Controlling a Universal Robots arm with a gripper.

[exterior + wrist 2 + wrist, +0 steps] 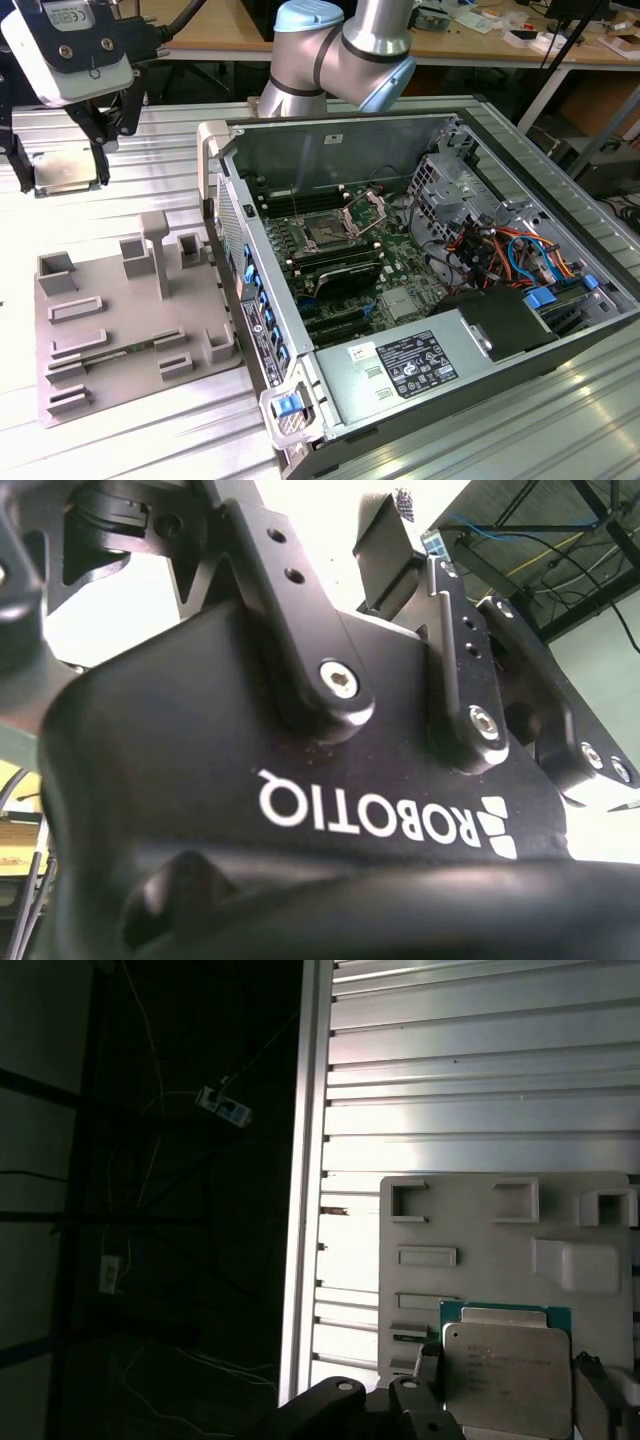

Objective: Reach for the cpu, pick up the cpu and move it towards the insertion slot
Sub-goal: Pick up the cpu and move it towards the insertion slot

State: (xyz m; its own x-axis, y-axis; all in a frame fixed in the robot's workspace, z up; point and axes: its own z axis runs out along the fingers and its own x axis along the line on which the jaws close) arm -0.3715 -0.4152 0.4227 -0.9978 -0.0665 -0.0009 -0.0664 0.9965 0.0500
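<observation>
The open computer case (330, 150) is holding the insertion slot (325, 232), well apart from the fingers (100, 155). These are clamping the cpu (65, 170) between them (whitish-silver top, green rim), with the grey tray (120, 310) lying beyond.

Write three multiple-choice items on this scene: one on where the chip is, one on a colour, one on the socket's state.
1. Where is the chip?
A. in the socket
B. between the fingers of the gripper
C. lying flat on the tray

2. What colour is the tray?
A. grey
B. red
C. green

3. How is the socket?
A. empty, bracket raised
B. filled by a chip
C. covered by a fan

Answers:
1. B, the gripper clamps the chip to the exterior view's left of the computer case.
2. A, the tray is plain grey.
3. A, the socket's dark centre shows beside the lifted bracket.
</observation>
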